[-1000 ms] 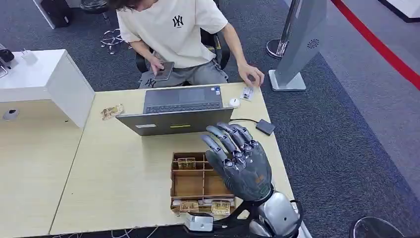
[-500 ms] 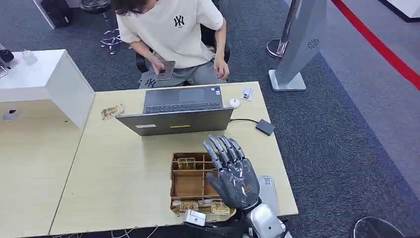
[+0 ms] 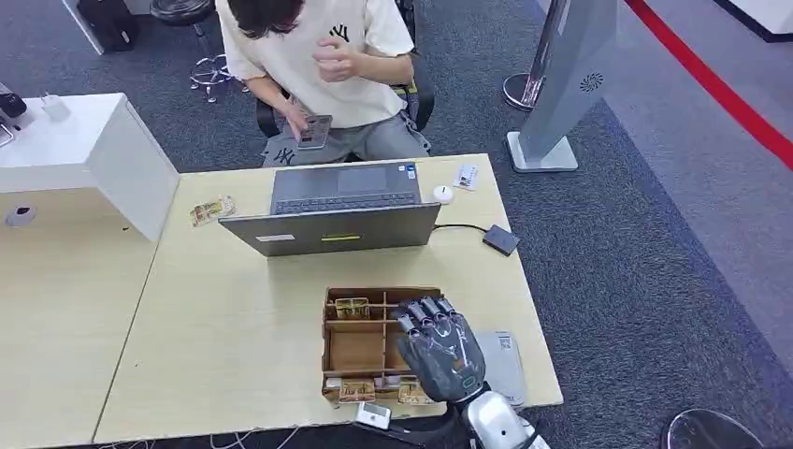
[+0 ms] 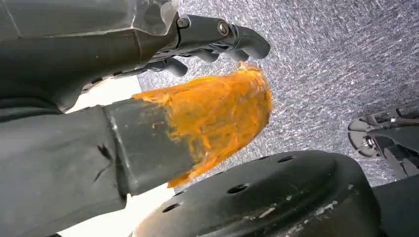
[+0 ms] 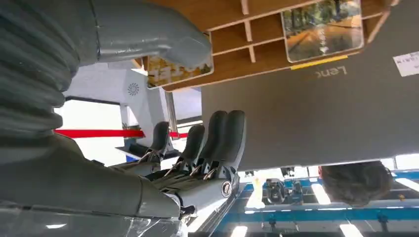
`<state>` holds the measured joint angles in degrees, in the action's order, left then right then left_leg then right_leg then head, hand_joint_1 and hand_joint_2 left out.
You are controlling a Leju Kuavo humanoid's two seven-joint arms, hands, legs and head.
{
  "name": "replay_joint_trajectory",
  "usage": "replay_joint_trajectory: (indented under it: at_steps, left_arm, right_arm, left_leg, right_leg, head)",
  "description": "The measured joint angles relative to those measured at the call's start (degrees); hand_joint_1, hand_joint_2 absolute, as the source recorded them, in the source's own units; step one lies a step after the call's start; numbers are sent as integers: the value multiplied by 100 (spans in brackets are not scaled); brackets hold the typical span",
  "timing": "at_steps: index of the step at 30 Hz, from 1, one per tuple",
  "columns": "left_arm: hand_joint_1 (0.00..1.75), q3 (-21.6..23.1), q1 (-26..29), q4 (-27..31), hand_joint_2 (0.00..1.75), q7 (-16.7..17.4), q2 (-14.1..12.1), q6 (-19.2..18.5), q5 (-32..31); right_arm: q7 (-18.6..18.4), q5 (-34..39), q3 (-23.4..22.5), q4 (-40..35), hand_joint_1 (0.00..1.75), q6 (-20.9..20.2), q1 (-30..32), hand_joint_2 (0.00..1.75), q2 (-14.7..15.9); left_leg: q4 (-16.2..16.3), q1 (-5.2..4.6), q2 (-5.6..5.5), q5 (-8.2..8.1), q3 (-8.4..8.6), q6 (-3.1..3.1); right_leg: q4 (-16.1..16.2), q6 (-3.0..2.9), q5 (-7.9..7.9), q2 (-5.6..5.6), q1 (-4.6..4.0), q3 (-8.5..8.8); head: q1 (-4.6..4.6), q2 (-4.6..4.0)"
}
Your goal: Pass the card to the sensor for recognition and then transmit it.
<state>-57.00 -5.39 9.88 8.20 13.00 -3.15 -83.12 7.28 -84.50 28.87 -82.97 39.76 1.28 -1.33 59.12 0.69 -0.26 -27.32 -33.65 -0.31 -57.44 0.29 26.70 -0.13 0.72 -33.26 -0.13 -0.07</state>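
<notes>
On the light wooden worktop (image 3: 234,327) sits a grey laptop (image 3: 337,213), its lid turned toward the robot. Behind it a person (image 3: 318,65) sits in a chair and holds a phone (image 3: 313,131). Just right of the laptop lie a small white round thing (image 3: 443,194) and a small white card (image 3: 466,177) at the far edge. A thin cable runs from the laptop to a small dark box (image 3: 501,240) near the right edge. Left of the laptop lies a little yellow packet (image 3: 211,210). A white cabinet (image 3: 89,154) stands at the far left. A grey stand (image 3: 566,84) stands on the carpet beyond the right corner.

Near the front edge sits a wooden tray (image 3: 360,348) split into small boxes. One picture card (image 3: 352,308) stands in the far left box. More picture cards (image 3: 344,388) stand along the near row. A flat grey pad (image 3: 503,360) lies just right of the tray.

The right robot hand (image 3: 438,341) hangs over the right side of the tray and hides that part. Its fingers (image 3: 423,314) are bent and side by side, pointing away toward the laptop, and it holds nothing. The cards in the near row are just left of its wrist, and the far card is left of its fingertips. In the right wrist view the right robot hand (image 5: 197,163) also holds nothing, with the cards on the tray (image 5: 276,29) apart from it.

The left robot hand (image 4: 207,34) hangs down over the grey carpet, its dark fingers open and holding nothing.
</notes>
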Motion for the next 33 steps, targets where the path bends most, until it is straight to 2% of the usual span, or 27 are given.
replay_joint_trajectory:
  at_steps: [3,6,9,16,20,21,22,24,28,31,33]
  left_arm:
    - [0,0,0,0,0,0,-4,-7,0]
    - [0,0,0,0,0,0,-7,-9,0]
    - [0,0,0,0,0,0,-9,-19,-2]
    - [0,0,1,0,0,0,-11,-42,-9]
    - [0,0,1,0,0,0,-15,-44,-9]
    - [0,0,1,0,0,0,-17,-44,-11]
    - [0,0,1,0,0,-2,-20,-44,-13]
    - [0,0,1,0,0,-2,-24,-42,-17]
    - [0,0,1,0,0,-31,-24,-42,-15]
    - [0,0,1,0,0,-33,-24,-42,-7]
    - [0,0,2,0,0,-33,-24,-42,-7]
  right_arm:
    - [-7,-9,0,20,72,0,-17,175,57]
    - [-26,-44,-2,17,86,0,-36,175,100]
    - [-55,-40,-9,17,80,0,-65,175,140]
    - [-61,37,-70,17,87,0,-130,175,197]
    - [-59,59,-112,20,80,0,-137,175,212]
    - [-59,72,-114,26,68,0,-141,175,212]
    - [-59,81,-118,39,77,0,-150,175,212]
    - [-59,98,-122,72,73,0,-171,175,214]
    - [-59,197,-127,147,87,0,-203,175,218]
    - [-59,264,-127,203,86,0,-219,175,223]
    - [-52,284,-129,236,105,0,-226,175,229]
  left_leg:
    - [0,0,0,0,0,0]
    - [0,1,0,0,0,0]
    - [0,0,0,0,0,0]
    - [0,0,0,0,0,0]
    - [0,0,0,0,0,0]
    - [0,0,0,0,0,0]
    - [0,0,0,0,0,0]
    - [0,0,0,0,0,0]
    - [0,0,0,0,0,0]
    - [0,0,0,0,0,0]
    - [0,0,0,0,0,0]
  right_leg:
    - [0,0,0,0,0,0]
    - [0,0,0,0,0,0]
    - [0,0,0,0,0,0]
    - [0,0,0,0,0,0]
    - [0,0,0,0,0,0]
    - [0,0,0,0,0,0]
    - [0,0,0,0,0,0]
    - [0,0,0,0,0,0]
    - [0,0,0,0,0,0]
    - [0,0,0,0,0,0]
    - [0,0,0,0,0,0]
  head:
    - [0,0]
    - [0,0]
    - [0,0]
    - [0,0]
    - [0,0]
    - [0,0]
    - [0,0]
    - [0,0]
    - [0,0]
    - [0,0]
    - [0,0]
